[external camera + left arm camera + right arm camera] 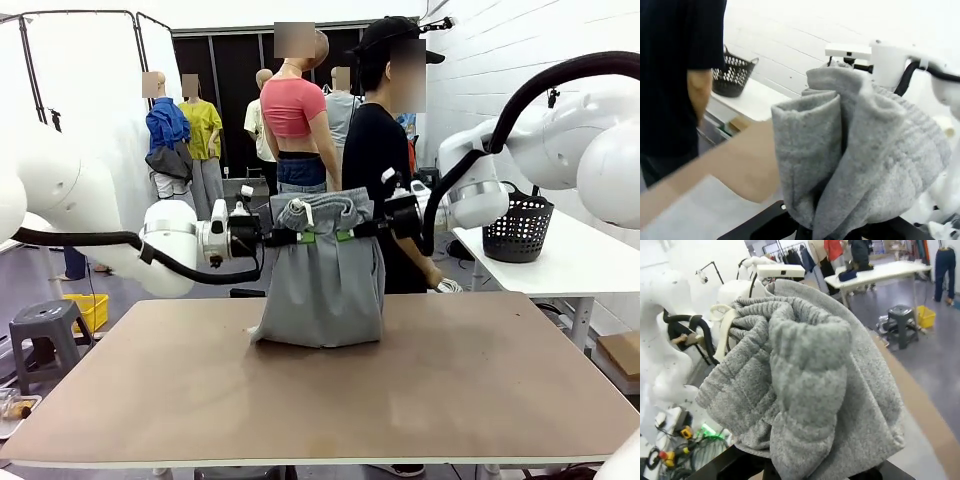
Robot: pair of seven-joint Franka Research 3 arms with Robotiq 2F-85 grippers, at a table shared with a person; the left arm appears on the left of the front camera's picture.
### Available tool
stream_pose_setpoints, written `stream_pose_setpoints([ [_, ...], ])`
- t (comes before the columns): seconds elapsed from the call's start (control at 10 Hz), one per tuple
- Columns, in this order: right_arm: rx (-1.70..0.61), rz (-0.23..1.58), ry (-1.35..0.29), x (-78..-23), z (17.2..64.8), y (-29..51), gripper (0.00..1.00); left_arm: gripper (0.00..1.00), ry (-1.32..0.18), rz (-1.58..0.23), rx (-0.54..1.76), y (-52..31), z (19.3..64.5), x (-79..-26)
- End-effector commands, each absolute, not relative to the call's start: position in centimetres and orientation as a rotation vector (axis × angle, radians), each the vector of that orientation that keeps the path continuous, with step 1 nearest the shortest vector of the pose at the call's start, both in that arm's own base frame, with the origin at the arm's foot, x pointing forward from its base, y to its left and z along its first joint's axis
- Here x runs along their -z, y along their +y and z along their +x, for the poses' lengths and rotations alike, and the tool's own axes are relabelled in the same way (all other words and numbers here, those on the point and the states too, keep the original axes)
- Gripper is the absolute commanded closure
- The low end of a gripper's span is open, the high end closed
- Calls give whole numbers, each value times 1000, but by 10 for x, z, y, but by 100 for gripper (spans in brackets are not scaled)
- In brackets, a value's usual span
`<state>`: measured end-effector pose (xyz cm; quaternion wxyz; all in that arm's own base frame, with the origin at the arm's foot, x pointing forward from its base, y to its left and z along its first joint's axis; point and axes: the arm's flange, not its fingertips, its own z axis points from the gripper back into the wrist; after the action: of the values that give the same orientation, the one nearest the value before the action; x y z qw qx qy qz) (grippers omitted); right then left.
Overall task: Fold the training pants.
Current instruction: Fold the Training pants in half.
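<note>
A brown worktop point(420, 380) stands in a room with a white brick wall, and a person in a black shirt point(375, 150) stands at its far side. Above it, the left gripper point(308, 237) has its jaws pressed together on the gathered waistband of the training pants point(322, 275), pinching the grey cloth at one side. The right gripper point(343, 236), just beside it, has its jaws clamped tight on the same waistband at the other side. Between the two pairs of jaws the waistband bunches up, with a white drawstring point(297, 212) showing at the top. Below the jaws the pants hang down, and their lower part rests on the worktop. Farther off, beyond the right gripper, a black mesh basket point(517, 228) sits on a white side table point(570, 262).
</note>
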<state>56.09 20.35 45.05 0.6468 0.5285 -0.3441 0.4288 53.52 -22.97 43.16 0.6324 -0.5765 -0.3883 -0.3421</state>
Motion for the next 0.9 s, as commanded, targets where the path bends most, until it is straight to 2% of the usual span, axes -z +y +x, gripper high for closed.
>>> stream_pose_setpoints([
  [0.0, -872, 1260, -697, -435, 542, 184, 100, 100, -797, -1393, 643, -210, 500, -435],
  [0.3, -758, 1309, -499, -393, 511, 177, 100, 100, -568, -1469, 440, -202, 470, -392],
  [0.4, -730, 1320, -445, -384, 507, 175, 100, 100, -533, -1485, 366, -198, 475, -374],
  [0.8, -533, 1310, -377, -343, 550, 161, 100, 100, -447, -1442, 149, -182, 533, -319],
])
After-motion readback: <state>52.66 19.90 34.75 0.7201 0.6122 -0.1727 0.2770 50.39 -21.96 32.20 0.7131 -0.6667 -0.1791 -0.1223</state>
